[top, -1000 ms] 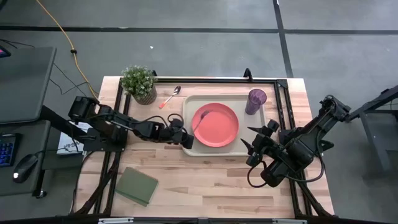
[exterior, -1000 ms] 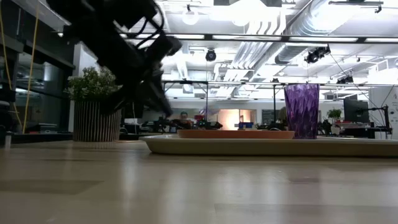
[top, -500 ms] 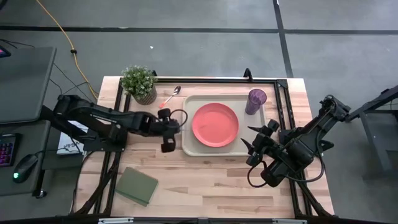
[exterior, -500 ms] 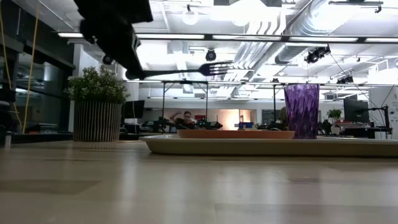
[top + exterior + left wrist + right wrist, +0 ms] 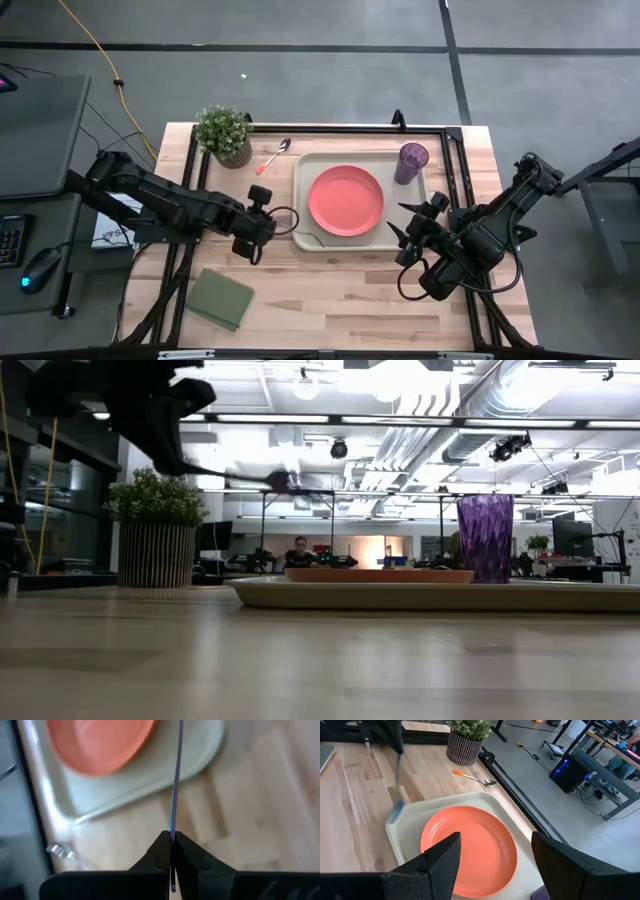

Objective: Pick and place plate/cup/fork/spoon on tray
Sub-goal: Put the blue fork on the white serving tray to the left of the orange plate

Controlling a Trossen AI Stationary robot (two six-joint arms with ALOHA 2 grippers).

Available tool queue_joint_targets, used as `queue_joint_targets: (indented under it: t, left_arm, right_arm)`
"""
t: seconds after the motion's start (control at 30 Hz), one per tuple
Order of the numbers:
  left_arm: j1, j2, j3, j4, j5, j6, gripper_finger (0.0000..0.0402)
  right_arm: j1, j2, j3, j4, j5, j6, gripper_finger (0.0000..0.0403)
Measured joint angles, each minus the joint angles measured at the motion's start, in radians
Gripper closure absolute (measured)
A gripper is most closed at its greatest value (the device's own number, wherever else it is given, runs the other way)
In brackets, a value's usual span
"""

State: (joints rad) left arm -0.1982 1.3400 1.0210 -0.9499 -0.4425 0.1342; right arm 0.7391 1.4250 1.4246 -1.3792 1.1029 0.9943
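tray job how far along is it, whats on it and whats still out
Done: the plate lies on the tray and the cup stands in its corner. In hand: the left gripper is shut on the fork, holding it in the air beside the tray's near-left corner. Left: the spoon lies on the table by the potted plant. The right gripper waits open beside the tray.

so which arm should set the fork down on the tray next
Left. The left gripper is shut on the fork, whose far end reaches over the tray corner. The right gripper hangs empty beside the tray's other end.
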Motion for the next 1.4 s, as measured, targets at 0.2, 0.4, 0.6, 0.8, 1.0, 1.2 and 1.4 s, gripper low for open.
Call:
queue_joint_targets:
  t: [0.2, 0.4, 0.6, 0.8, 1.0, 1.2, 1.4]
  left_arm:
    - [0.041, 0.082, 0.001, -0.046, -0.076, 0.082, 0.0402]
    - [0.056, 0.142, 0.001, -0.06, -0.147, 0.145, 0.0402]
    - [0.096, 0.146, 0.001, -0.063, -0.281, 0.195, 0.0402]
    - [0.154, 0.146, 0.001, -0.048, -0.261, 0.259, 0.0402]
    - [0.185, 0.146, 0.001, 0.036, -0.28, 0.324, 0.0402]
    - [0.193, 0.146, 0.001, 0.168, -0.283, 0.367, 0.0402]
    - [0.15, 0.146, 0.067, 0.032, -0.283, 0.287, 0.0402]
  right_arm:
    - [0.0, 0.0, 0.0, 0.009, 0.011, 0.002, 0.0167]
    - [0.0, 0.0, 0.0, 0.004, 0.011, 0.022, 0.0167]
    - [0.0, 0.0, 0.0, 0.008, 0.002, 0.027, 0.0167]
    - [0.0, 0.0, 0.0, 0.008, -0.008, 0.027, 0.0167]
    - [0.0, 0.0, 0.0, 0.008, -0.008, 0.028, 0.0167]
    - [0.0, 0.0, 0.0, 0.008, -0.007, 0.037, 0.0167]
    - [0.0, 0.0, 0.0, 0.008, -0.007, 0.035, 0.0167]
